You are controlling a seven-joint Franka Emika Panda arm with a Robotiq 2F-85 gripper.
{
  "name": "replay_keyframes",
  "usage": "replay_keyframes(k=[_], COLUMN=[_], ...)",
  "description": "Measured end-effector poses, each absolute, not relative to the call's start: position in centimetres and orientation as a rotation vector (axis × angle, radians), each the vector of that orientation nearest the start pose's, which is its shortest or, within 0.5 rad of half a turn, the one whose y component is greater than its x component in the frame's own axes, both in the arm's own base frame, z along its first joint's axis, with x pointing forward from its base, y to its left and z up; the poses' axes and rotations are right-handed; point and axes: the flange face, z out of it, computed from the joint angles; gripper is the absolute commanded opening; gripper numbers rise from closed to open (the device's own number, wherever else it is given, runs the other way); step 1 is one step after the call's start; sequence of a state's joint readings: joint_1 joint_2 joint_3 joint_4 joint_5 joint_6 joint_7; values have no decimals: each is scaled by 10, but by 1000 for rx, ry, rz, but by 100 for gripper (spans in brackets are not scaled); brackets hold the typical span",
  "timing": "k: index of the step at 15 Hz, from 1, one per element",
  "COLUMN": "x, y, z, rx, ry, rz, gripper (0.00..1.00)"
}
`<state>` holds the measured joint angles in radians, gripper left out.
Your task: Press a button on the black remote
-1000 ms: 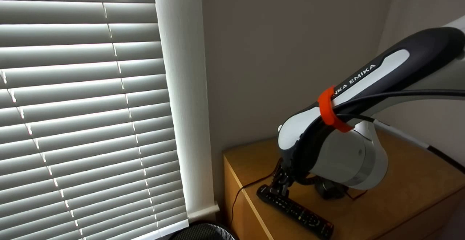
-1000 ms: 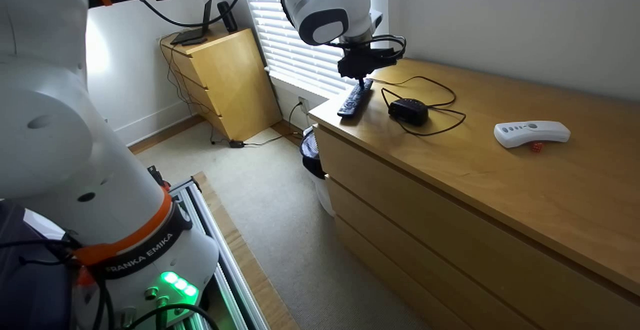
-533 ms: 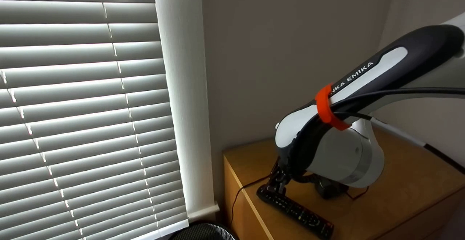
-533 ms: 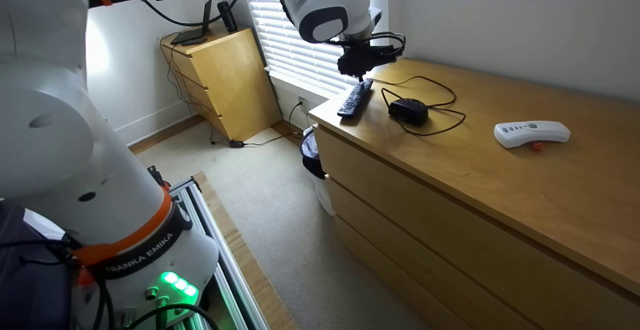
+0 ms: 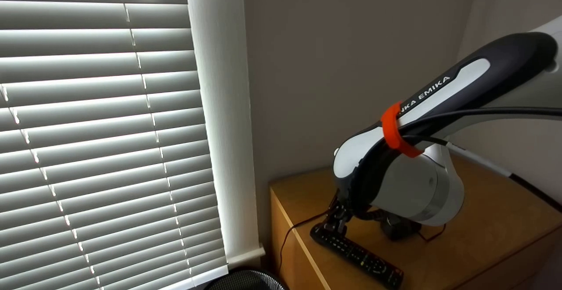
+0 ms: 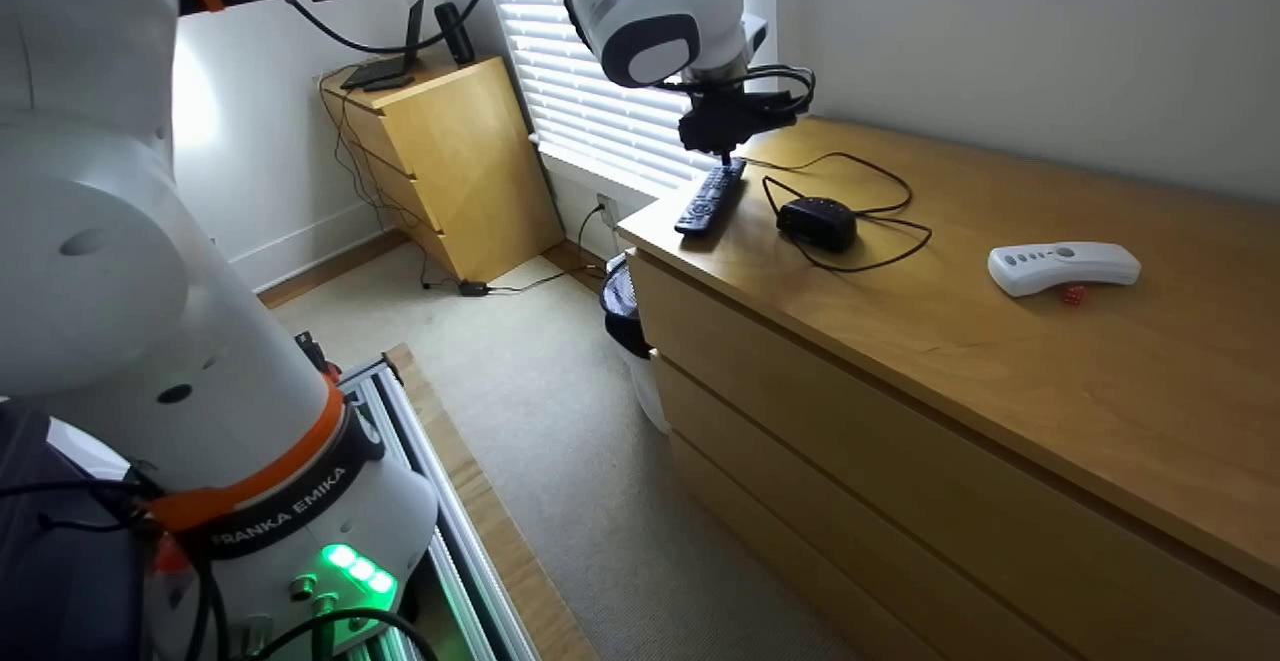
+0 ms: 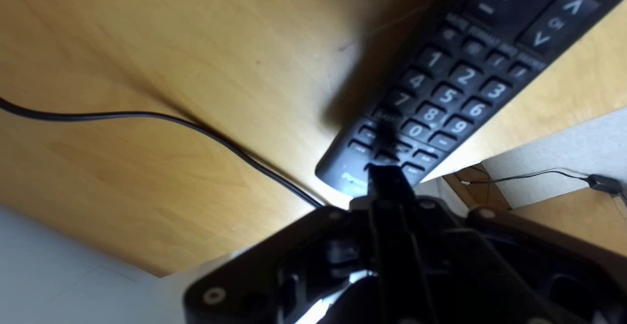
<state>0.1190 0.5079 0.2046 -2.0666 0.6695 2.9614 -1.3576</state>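
The black remote is a long slim bar with rows of buttons. It lies flat on the wooden dresser, near its edge, in both exterior views [image 5: 364, 258] [image 6: 710, 203]. In the wrist view the remote [image 7: 443, 86] shows its number keys, volume and channel keys. My gripper [image 7: 390, 169] is shut with its fingers together and nothing between them. Its tips are over the small keys at the remote's branded end and hide part of that end. In both exterior views the gripper [image 5: 337, 229] [image 6: 726, 158] points down at that end. I cannot tell whether the tips touch a key.
A black corded device [image 6: 818, 224] sits beside the remote, its cable [image 7: 196, 127] looping over the dresser top [image 6: 960, 341]. A white device [image 6: 1062, 266] and a red die [image 6: 1073, 295] lie farther along. A bin [image 6: 622, 311] stands below the dresser's end. Window blinds [image 5: 105, 127] are close.
My gripper has shifted a little over the remote. The remote has not moved.
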Motion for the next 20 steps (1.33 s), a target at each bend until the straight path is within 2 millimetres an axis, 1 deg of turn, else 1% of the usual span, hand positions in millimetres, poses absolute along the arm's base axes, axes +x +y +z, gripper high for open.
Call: replay_keyframes(k=[4, 20], x=[594, 595], y=[151, 158], z=[214, 216], rx=[-2587, -2631], ry=[-1405, -1417], rz=[-693, -670], gripper=[0, 0])
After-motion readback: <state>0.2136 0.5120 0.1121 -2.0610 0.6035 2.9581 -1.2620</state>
